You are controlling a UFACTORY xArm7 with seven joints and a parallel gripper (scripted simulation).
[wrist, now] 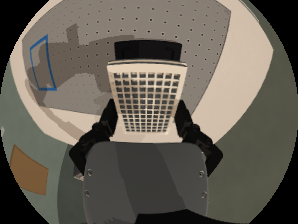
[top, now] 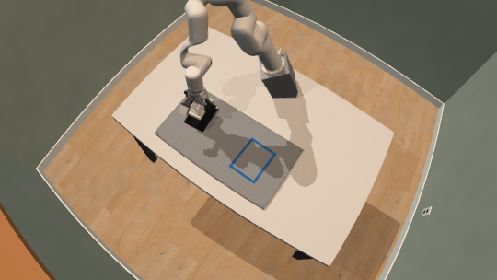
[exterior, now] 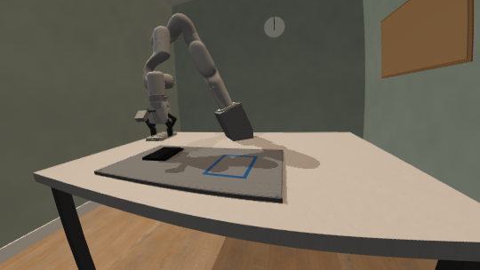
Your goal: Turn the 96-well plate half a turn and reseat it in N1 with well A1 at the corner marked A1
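My black-fingered gripper [wrist: 148, 137] clamps a white plastic well plate [wrist: 148, 102] gridded with small dark wells. Below lies a solid black rectangular nest [exterior: 163, 153] on a grey dotted deck mat [exterior: 249, 183], which bears a blue taped outline [exterior: 229, 166], on a cream table top [exterior: 378, 178].

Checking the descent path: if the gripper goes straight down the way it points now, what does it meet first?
The gripper, shut on the 96-well plate, points down. Plate nest N1 seems to lie below it, so the plate would probably meet the nest first; alignment is hard to judge.
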